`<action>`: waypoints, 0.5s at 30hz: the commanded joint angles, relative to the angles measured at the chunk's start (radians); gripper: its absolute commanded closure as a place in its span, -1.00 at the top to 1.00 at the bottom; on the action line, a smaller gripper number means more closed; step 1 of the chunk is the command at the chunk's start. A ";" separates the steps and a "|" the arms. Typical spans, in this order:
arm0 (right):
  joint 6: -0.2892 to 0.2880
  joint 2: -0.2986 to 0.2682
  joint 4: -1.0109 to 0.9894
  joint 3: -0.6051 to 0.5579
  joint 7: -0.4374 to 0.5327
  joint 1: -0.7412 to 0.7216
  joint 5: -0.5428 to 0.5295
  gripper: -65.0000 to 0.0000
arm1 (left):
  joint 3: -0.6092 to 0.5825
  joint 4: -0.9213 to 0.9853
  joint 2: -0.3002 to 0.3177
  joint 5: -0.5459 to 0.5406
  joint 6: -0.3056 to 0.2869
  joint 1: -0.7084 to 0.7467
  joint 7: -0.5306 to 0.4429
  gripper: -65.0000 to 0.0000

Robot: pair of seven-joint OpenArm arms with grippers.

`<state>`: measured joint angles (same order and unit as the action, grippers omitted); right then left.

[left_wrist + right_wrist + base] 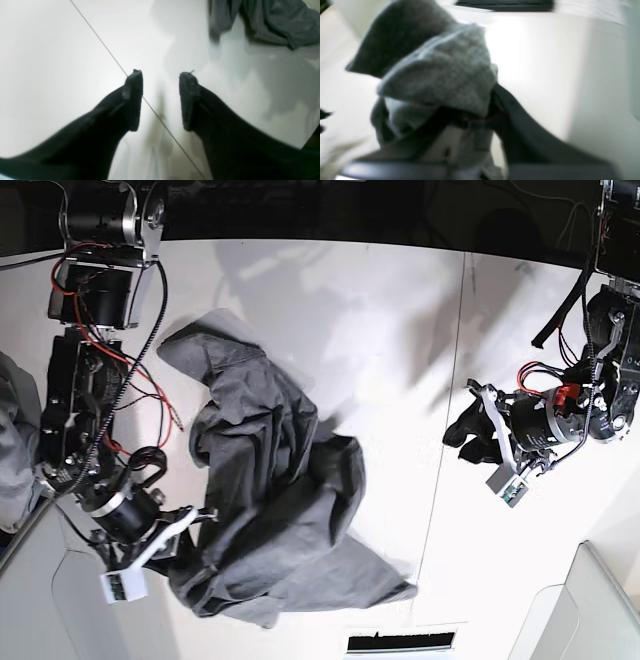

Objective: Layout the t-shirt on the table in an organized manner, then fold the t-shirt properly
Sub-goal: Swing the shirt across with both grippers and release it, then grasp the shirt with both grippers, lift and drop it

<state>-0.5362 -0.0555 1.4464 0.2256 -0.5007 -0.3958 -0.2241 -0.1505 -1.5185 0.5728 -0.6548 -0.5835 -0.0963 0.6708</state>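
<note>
The table is a wide, matte white top filling most of the base view. 1 thin dark seam crosses it from about 12 o'clock down to 6 o'clock, right of centre; the left wrist view shows the same line running diagonally over bare white surface. The t-shirt, heather mid-grey, lies crumpled partly on the table, its part toward 7 o'clock held up in the right gripper, bunched in thick folds, one edge reaching toward 10 o'clock. A paler bluish-grey cloth heap sits at the 9 o'clock edge.
</note>
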 commanded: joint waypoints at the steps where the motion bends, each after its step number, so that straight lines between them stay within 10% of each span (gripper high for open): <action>1: 0.023 -0.022 0.020 0.030 0.010 -0.025 -0.019 -0.50 | 0.009 -0.010 0.011 -0.014 -0.001 -0.020 -0.040 -0.09; 4: 0.062 -0.068 0.019 0.107 -0.066 -0.022 -0.038 0.33 | 0.009 -0.009 -0.008 -0.018 -0.004 -0.020 -0.070 -0.06; 10: 0.050 -0.108 0.020 0.222 -0.295 0.041 -0.246 0.38 | 0.008 -0.005 -0.100 -0.013 -0.004 -0.020 -0.084 -0.06; 15: -0.006 -0.080 0.019 0.216 -0.285 0.206 -0.332 0.38 | 0.006 0.009 -0.178 0.014 -0.003 -0.026 -0.109 0.16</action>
<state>-0.5297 -0.1303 1.4471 0.4438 -0.8085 -0.1673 -0.5297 -0.1501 -1.4963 0.3851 -0.6247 -0.5835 -0.0994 0.5865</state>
